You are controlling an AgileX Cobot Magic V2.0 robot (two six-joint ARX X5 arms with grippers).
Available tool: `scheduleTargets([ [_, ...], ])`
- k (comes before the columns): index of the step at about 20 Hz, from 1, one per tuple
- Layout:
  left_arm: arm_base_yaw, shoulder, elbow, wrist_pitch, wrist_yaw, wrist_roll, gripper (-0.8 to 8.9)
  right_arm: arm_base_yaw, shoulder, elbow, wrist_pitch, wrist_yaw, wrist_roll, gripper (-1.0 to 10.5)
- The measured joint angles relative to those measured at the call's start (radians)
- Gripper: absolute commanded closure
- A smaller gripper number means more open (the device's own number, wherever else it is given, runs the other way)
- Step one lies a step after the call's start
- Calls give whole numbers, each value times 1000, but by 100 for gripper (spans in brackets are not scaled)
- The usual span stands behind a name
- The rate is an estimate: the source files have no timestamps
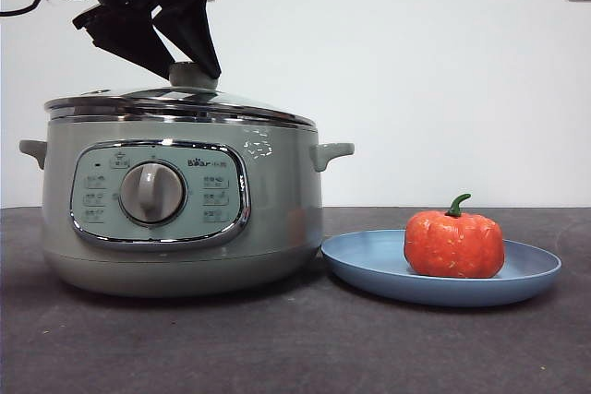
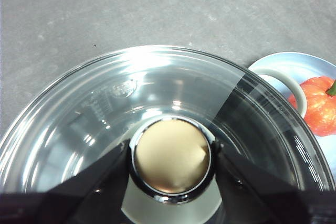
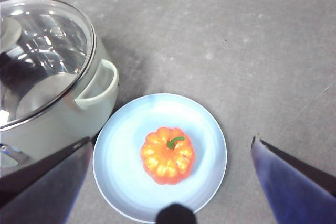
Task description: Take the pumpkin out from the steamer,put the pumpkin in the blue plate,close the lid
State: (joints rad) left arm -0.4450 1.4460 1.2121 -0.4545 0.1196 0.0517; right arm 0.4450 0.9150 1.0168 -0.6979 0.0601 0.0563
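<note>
Left gripper (image 2: 172,157) angling down, fingers pinching the lid (image 1: 175,99) knob on the steamer (image 1: 277,200), right gripper (image 3: 170,182) hovering spread high over the pumpkin (image 3: 167,155), stem showing curved in front view

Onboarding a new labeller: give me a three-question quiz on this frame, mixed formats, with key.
1. True or false: the pumpkin lies on the blue plate.
2. What does the left gripper have between its fingers? A) a steamer handle B) the lid knob C) the plate rim
3. Fill in: the lid sits on the ____.

Key:
1. True; it sits there stem up.
2. B; the fingers flank the knob on both sides.
3. Steamer. The right gripper hangs open above the plate, holding nothing.
</note>
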Motion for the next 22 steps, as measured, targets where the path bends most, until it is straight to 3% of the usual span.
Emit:
scheduleTargets([
  [4,-3,5,10,-17,-2,0,776,0,0,0,-27,0,0,443],
  [6,-5,6,13,-27,-3,0,486,0,0,0,-38,0,0,443],
  [7,-5,6,13,-29,-3,0,391,0,0,0,-39,0,0,443],
  [8,-5,6,15,-31,-4,0,385,0,0,0,-41,0,0,443],
  [14,-17,-3,16,-72,6,-4,387,0,-5,0,-42,0,0,447],
  [16,-17,-59,14,-96,7,-19,460,0,-23,0,-41,0,0,454],
  [17,-17,-101,14,-108,7,-20,556,0,-36,0,-41,0,0,523],
  [19,-17,-190,14,-144,10,-25,818,0,-64,0,-41,0,0,773],
  [21,-17,-265,14,-178,11,-26,822,0,-90,0,-41,0,0,970],
  [22,-17,-298,14,-187,11,-26,822,0,-99,0,-41,0,0,963],
])
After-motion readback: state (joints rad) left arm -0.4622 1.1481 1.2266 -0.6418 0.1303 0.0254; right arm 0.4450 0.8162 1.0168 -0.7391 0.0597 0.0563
